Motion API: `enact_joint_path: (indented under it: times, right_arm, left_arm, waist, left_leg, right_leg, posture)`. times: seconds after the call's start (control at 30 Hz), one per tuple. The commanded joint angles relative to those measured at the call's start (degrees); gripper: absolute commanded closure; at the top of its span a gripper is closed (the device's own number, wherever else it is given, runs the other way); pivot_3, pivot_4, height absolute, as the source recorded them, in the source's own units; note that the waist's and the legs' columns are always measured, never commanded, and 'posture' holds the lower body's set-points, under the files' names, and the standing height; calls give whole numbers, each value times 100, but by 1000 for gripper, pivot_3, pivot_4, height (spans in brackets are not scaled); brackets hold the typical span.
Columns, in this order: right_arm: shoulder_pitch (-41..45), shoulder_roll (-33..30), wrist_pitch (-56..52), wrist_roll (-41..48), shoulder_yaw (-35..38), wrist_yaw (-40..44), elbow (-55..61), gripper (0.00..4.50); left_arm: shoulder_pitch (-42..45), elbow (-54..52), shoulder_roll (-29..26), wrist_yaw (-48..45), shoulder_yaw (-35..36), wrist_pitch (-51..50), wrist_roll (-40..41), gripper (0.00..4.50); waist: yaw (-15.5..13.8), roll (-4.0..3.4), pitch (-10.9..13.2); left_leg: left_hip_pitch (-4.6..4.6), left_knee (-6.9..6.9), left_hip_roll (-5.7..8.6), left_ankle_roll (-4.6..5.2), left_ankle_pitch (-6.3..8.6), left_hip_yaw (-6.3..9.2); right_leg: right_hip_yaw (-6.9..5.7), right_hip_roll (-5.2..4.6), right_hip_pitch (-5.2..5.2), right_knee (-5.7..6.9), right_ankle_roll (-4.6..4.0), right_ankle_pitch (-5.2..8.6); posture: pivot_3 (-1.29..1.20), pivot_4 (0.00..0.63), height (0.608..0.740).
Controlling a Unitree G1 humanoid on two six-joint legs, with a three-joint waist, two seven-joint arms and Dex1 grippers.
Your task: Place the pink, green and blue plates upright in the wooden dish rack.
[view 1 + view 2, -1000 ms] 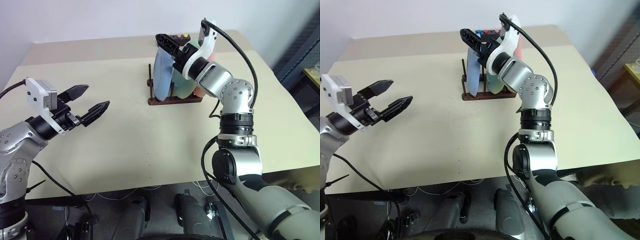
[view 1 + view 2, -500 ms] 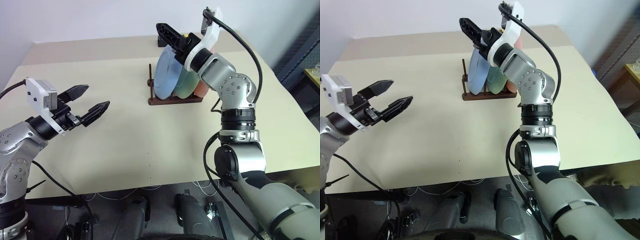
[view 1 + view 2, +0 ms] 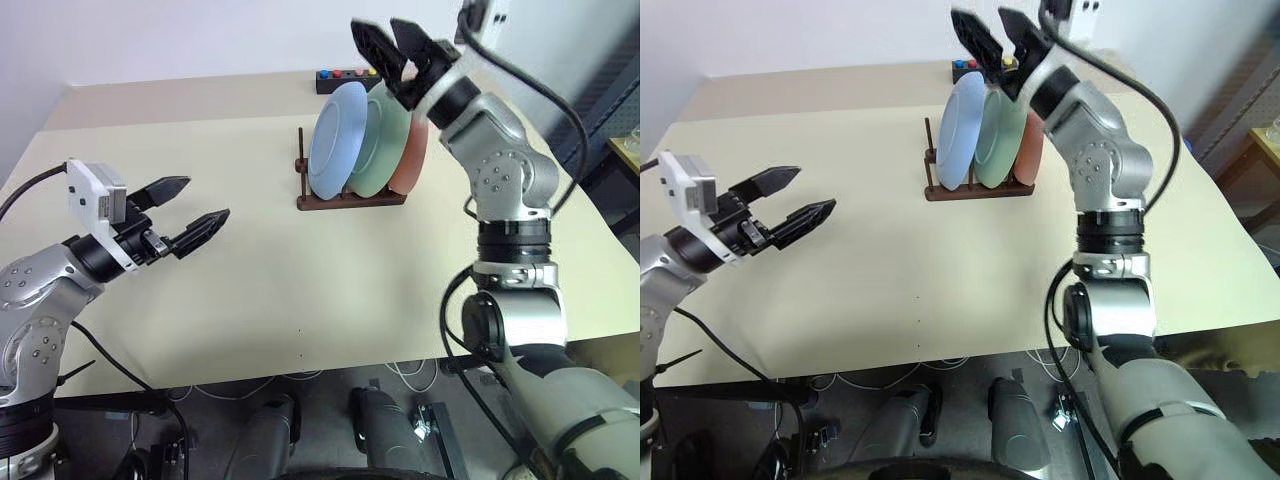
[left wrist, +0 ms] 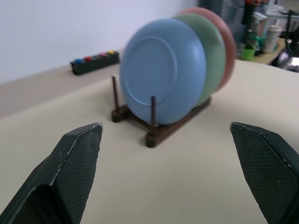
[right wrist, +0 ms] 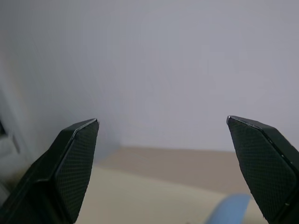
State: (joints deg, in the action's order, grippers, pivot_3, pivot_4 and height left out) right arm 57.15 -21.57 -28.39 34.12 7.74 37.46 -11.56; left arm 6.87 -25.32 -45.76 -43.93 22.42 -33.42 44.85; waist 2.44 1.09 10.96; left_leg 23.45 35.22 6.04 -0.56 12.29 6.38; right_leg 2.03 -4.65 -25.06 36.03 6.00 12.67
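The blue plate (image 3: 336, 140), the green plate (image 3: 382, 145) and the pink plate (image 3: 411, 155) stand upright side by side in the wooden dish rack (image 3: 345, 200) at the table's far middle. The blue one is leftmost. My right gripper (image 3: 388, 42) hangs open in the air just above the plates' top edges, holding nothing. My left gripper (image 3: 190, 203) is open and empty over the table's left side, well apart from the rack. In the left wrist view the blue plate (image 4: 161, 77) faces the camera with the rack (image 4: 159, 128) under it.
A small black box with coloured buttons (image 3: 345, 76) lies at the table's far edge behind the rack. The beige table (image 3: 300, 290) spreads wide between the rack and its near edge. A wall rises behind the table.
My right gripper has lifted up and to the right, off the plates, and rolled over. The blue plate now stands free in the rack. The left gripper has barely shifted.
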Motion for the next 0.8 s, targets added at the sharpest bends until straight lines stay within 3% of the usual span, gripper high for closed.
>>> enact_joint_path:
  times: [0.03,0.17,0.27,0.33,0.43,0.8]
  right_arm:
    - [-306,-559,-109,110,-25,862,505,881]
    - [-968,-1242,167,-271,-325,1614,973,2883]
    - [-1259,-1424,93,-225,-239,1676,1246,4474]
    - [-1587,-1641,47,-361,-283,1741,1457,4474]
    - [-1964,-1919,735,-1368,-719,1567,1330,4474]
    - [-1970,-1889,2431,-3174,-1248,759,495,4474]
  left_arm:
    - [-150,-258,-209,-375,-166,2,-21,0]
    - [27,-142,-205,-422,-247,31,-8,0]
    - [183,-2,-179,-485,-379,78,-90,0]
    - [365,147,-136,-564,-540,121,-158,0]
    - [639,347,-75,-598,-716,195,-287,0]
    - [1074,650,-93,-768,-769,200,-450,0]
  waist:
    - [-12,-2,1]
    - [-18,-3,2]
    - [0,-3,2]
    - [-13,-3,2]
    - [-63,0,0]
    - [-82,-1,1]
  left_leg:
    - [0,0,2,1,1,0]
    - [-3,7,-2,0,0,0]
    - [-3,7,-3,0,0,-2]
    - [-3,7,-5,0,0,-2]
    - [-3,9,-4,0,0,-1]
    - [-4,10,-3,-2,-1,-4]
  right_leg:
    - [0,0,2,-2,1,0]
    - [0,-4,6,0,-2,-1]
    - [0,-5,8,-2,-2,-1]
    - [1,-5,7,-1,-2,-1]
    - [-1,-5,11,-4,-2,-1]
    - [-1,-5,11,-4,-2,-1]
  posture:
    - [0,150,740]
    - [0,150,740]
    - [0,150,740]
    - [0,150,740]
    - [0,150,740]
    - [0,150,740]
